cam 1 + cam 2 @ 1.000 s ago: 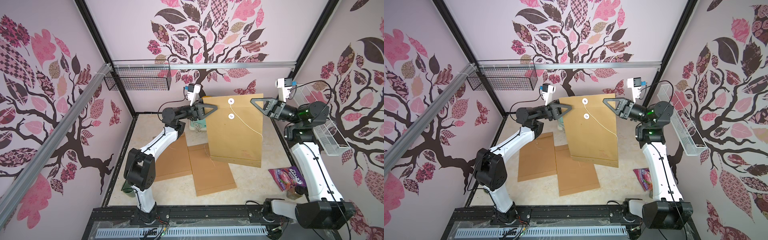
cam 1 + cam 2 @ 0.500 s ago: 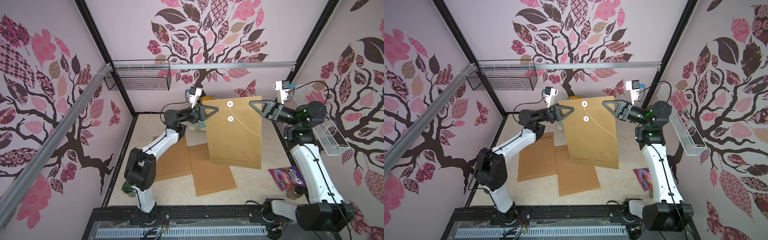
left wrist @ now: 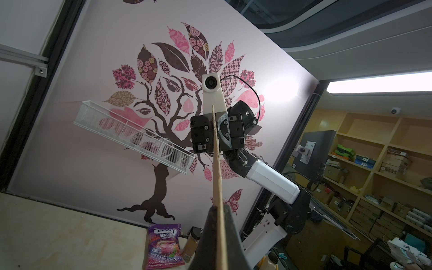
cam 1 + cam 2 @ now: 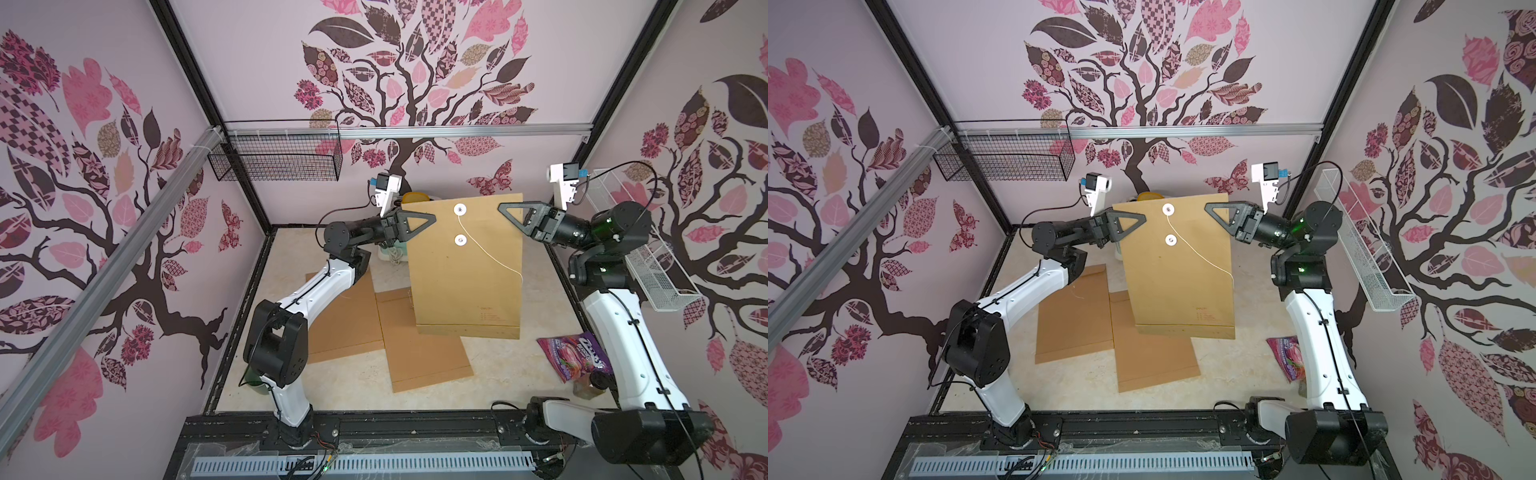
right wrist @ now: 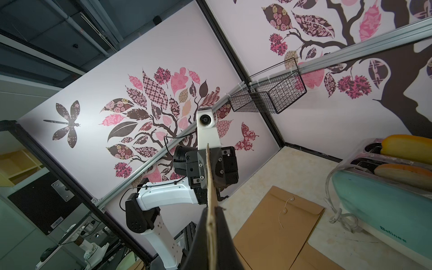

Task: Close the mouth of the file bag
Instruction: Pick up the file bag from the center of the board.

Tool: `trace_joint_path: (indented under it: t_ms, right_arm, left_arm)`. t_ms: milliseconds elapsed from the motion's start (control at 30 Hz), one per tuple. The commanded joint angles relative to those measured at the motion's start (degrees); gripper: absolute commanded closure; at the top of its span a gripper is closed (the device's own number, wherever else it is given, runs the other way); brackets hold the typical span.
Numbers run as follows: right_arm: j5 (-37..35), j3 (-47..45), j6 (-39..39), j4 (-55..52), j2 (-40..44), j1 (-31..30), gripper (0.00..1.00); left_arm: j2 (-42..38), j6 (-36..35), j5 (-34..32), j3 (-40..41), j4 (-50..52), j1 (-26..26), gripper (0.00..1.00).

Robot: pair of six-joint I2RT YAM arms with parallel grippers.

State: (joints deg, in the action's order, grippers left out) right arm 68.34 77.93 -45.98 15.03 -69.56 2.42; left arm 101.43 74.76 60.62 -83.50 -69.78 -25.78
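The file bag [image 4: 465, 286] hangs upright above the table [image 4: 332, 386] (its string [image 4: 490, 254] dangling loose). The left gripper [image 4: 432, 217] and right gripper [image 4: 501, 206] each pinch an upper side edge. Flat envelopes [image 4: 424, 357] lie beneath.

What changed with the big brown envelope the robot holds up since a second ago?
The left fingers closed on the file bag near a top corner, and the bag now hangs straighter. The right fingers kept pinching the other top corner, the string still dangles loose, and the envelopes on the table did not move.
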Motion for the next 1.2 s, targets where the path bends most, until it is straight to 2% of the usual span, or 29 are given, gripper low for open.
trace_joint_path:
  t_ms: [0, 200, 300, 433, 500, 567, 700, 767, 833, 900, 1033, 1167]
  right_arm:
    - [-1.4, 0.1, 6.2, -8.0, 1.7, -0.3, 0.84]
    - [-4.5, 1.1, 13.4, -17.8, 2.8, -0.3, 0.49]
    - [-9.6, 2.7, 19.8, -26.9, 4.2, -0.3, 0.43]
    - [-18.4, 0.3, 25.2, -29.8, 8.3, -0.3, 0.37]
    - [-21.5, -0.7, 28.5, -31.7, 10.5, -0.3, 0.37]
    - [-21.8, -0.3, 32.6, -36.0, 11.9, -0.3, 0.37]
    - [-23.4, -0.1, 37.6, -43.3, 14.4, -0.2, 0.38]
    - [-24.2, -2.3, 38.0, -42.6, 16.1, -0.2, 0.38]
    - [-23.3, -4.6, 38.3, -41.3, 17.2, -0.3, 0.38]
    - [-21.3, -5.7, 37.9, -40.8, 17.1, -0.3, 0.39]
    - [-15.3, -4.5, 38.4, -43.1, 14.0, -0.3, 0.4]
    - [-14.1, -8.4, 40.3, -37.1, 12.8, -0.4, 0.4]
  left_arm:
    - [-1.5, 0.4, -2.2, 0.4, -0.6, 0.6, 1.0]
    - [-0.5, 3.2, -3.0, 0.5, 0.5, 2.2, 1.0]
    - [-2.0, 0.7, -4.0, 1.8, 6.2, 2.5, 1.0]
    - [-5.7, -7.3, -3.8, 3.4, 20.1, 1.9, 1.0]
    - [-8.2, -12.8, -5.1, 4.6, 30.2, 1.3, 1.0]
    - [-10.1, -16.8, -5.8, 5.4, 35.9, 0.7, 1.0]
    - [-11.5, -18.7, -9.5, 4.6, 46.8, 0.7, 1.0]
    - [-11.1, -16.1, -9.3, 4.0, 48.6, 0.9, 1.0]
    - [-10.5, -9.7, -9.0, 4.9, 43.3, 1.0, 1.0]
    - [-9.5, -5.4, -8.8, 4.8, 43.6, 1.1, 1.0]
    - [-9.5, -3.0, -9.1, 5.3, 45.3, 1.5, 1.0]
    - [-10.2, -2.5, -9.3, 5.3, 46.5, 1.7, 1.0]
